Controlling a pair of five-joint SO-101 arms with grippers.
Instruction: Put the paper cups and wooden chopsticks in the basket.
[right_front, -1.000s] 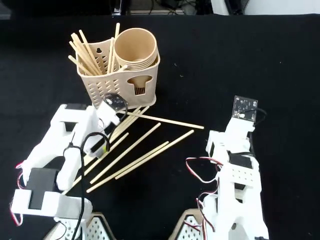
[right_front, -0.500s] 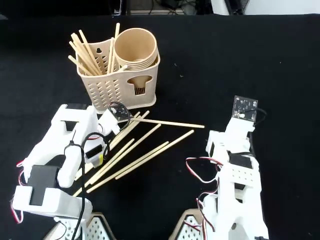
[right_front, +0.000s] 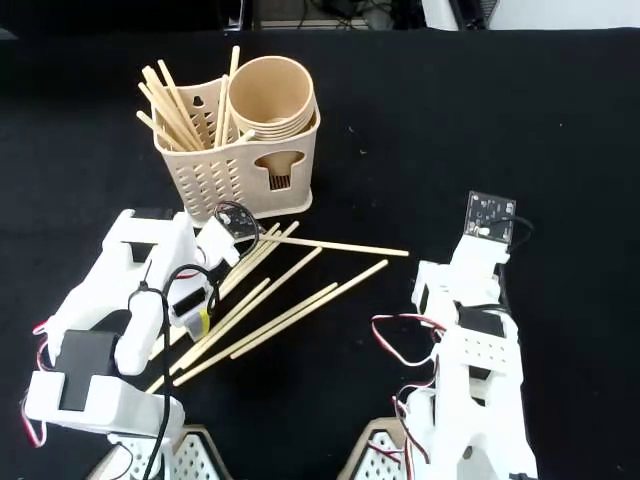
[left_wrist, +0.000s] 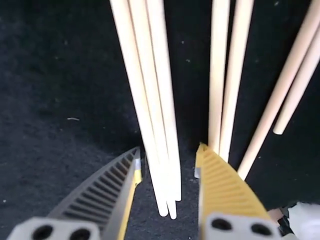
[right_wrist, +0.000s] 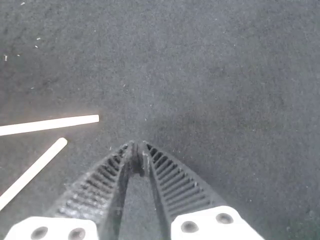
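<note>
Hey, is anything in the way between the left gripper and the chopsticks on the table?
Nothing visible. The left gripper is open, its fingers on either side of three loose chopsticks lying on the black table.

The black tabletop carries a basket, standing upright toward the far left. Loose chopsticks lie flat and fanned just in front of it, some overlapping.
</note>
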